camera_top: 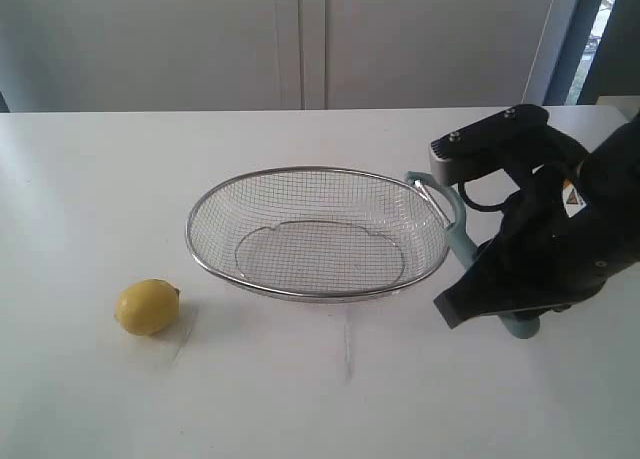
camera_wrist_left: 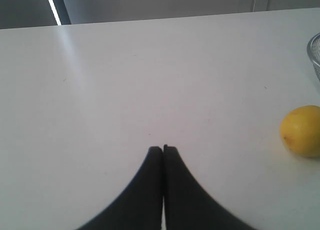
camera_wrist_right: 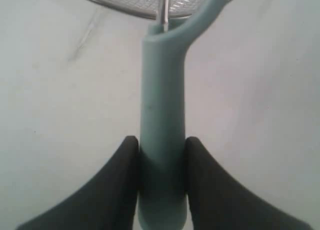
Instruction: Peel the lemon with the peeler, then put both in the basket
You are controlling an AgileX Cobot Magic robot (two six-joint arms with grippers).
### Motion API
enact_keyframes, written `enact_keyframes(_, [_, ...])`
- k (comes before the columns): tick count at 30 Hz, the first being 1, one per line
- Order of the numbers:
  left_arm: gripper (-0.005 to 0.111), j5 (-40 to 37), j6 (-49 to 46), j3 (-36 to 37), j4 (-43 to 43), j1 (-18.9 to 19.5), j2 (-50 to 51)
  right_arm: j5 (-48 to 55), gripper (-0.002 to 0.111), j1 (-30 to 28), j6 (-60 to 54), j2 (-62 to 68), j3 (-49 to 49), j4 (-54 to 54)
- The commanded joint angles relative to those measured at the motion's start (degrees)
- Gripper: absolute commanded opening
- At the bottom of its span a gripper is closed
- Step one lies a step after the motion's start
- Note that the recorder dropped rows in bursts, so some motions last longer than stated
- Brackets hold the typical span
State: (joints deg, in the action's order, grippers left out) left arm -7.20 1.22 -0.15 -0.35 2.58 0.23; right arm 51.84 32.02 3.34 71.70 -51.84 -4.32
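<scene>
Teal peeler [camera_wrist_right: 162, 89] — tight in right tool [camera_wrist_right: 161, 141]

- Exterior view: you are looking down across the table [camera_top: 300, 409] toward a wall [camera_top: 150, 39], at middle range, taking in basket [camera_top: 315, 234], lemon [camera_top: 147, 307] and peeler [camera_top: 460, 234].
- Left wrist view: you are looking low along the table past the left gripper [camera_wrist_left: 163, 149], sharing lemon and basket edge with the exterior.
- Right wrist view: you are looking close onto the peeler handle, sharing it and the basket rim.

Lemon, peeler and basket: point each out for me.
lemon [camera_top: 147, 307], exterior view, middle of the fruit.
peeler [camera_wrist_right: 162, 115], right wrist view, on the handle.
basket [camera_top: 320, 296], exterior view, on the near rim.
</scene>
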Motion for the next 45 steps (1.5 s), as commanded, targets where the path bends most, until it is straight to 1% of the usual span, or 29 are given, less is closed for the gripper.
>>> enact_keyframes(1, [0.000, 0.09, -0.01, 0.15, 0.02, 0.24, -0.23, -2.13, 0.001, -0.04, -0.69, -0.28, -2.45, -0.39])
enact_keyframes(9, [0.000, 0.09, -0.01, 0.15, 0.02, 0.24, -0.23, -2.66, 0.001, -0.04, -0.69, -0.28, -2.93, -0.39])
enact_keyframes(12, [0.000, 0.09, -0.01, 0.15, 0.02, 0.24, -0.23, -4.95, 0.001, -0.04, -0.69, -0.28, -2.93, -0.39])
enact_keyframes(23, [0.000, 0.56, -0.01, 0.15, 0.02, 0.24, -0.23, -6.89, 0.001, -0.04, -0.50, -0.28, -2.93, -0.17])
enact_keyframes(26, [0.000, 3.46, 0.23, 0.15, 0.02, 0.24, -0.23, -6.89, 0.001, -0.04, -0.50, -0.28, -2.93, -0.17])
enact_keyframes(30, [0.000, 10.31, 0.23, 0.15, 0.02, 0.24, -0.23, -7.03, 0.001, -0.04, -0.50, -0.28, -2.93, -0.17])
enact_keyframes(45, [0.000, 13.20, 0.23, 0.15, 0.02, 0.24, -0.23, -7.03, 0.001, -0.04, -0.50, -0.28, -2.93, -0.17])
